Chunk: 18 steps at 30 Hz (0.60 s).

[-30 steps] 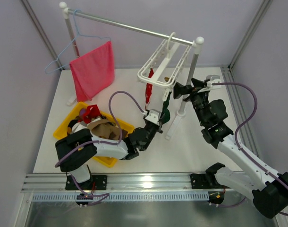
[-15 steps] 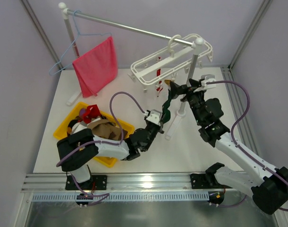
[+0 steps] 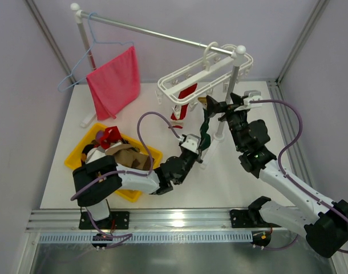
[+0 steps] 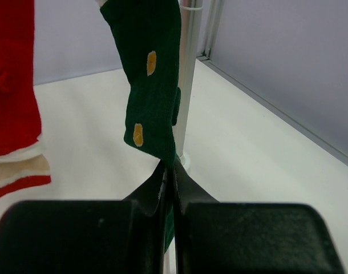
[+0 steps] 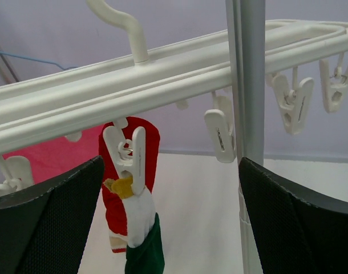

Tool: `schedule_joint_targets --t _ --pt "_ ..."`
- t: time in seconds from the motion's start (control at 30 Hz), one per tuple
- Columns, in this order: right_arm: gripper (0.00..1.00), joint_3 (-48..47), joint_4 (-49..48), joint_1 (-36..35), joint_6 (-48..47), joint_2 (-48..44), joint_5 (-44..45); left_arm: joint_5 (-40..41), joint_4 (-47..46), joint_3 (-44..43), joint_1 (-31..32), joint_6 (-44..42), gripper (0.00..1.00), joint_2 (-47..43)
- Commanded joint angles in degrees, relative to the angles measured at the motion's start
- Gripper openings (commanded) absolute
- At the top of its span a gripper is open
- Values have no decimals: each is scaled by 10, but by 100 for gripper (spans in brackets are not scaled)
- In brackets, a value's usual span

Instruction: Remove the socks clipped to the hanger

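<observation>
The white hanger (image 3: pixel 211 71) hangs by its hook from the rail. A dark green sock (image 3: pixel 206 127) with yellow spots is clipped to it by its white-and-yellow end and stretches down and to the left. My left gripper (image 3: pixel 198 149) is shut on the green sock's (image 4: pixel 154 80) lower end, the fabric pinched between the fingertips (image 4: pixel 162 177). My right gripper (image 3: pixel 221 106) is open just under the hanger (image 5: pixel 162 85), facing the clip (image 5: pixel 125 151) that holds the green sock (image 5: pixel 145 257). A red sock (image 3: pixel 186 97) hangs behind it, also clipped.
A yellow bin (image 3: pixel 73 155) at the left holds loose socks. A pink-red cloth (image 3: pixel 112 83) and a light-blue wire hanger (image 3: pixel 77 63) hang on the rail (image 3: pixel 157 34). The rack's right post (image 3: pixel 234 91) stands close by my right gripper's fingers.
The hanger has swung round on the rail and the red sock swung with it. My left gripper moved slightly right, still gripping the green sock. The right gripper has barely moved.
</observation>
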<state>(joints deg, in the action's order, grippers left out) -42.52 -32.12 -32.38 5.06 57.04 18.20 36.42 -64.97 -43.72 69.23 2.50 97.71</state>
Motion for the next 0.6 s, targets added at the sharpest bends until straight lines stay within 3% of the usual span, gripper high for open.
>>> schedule_joint_targets --t 0.0,0.57 --pt "99 -4 -35 -7 -2 -3 5 11 -42 -22 5 -6 0 6" --pt "95 -39 -37 -15 -17 49 10 15 -52 -33 31 -42 0 16"
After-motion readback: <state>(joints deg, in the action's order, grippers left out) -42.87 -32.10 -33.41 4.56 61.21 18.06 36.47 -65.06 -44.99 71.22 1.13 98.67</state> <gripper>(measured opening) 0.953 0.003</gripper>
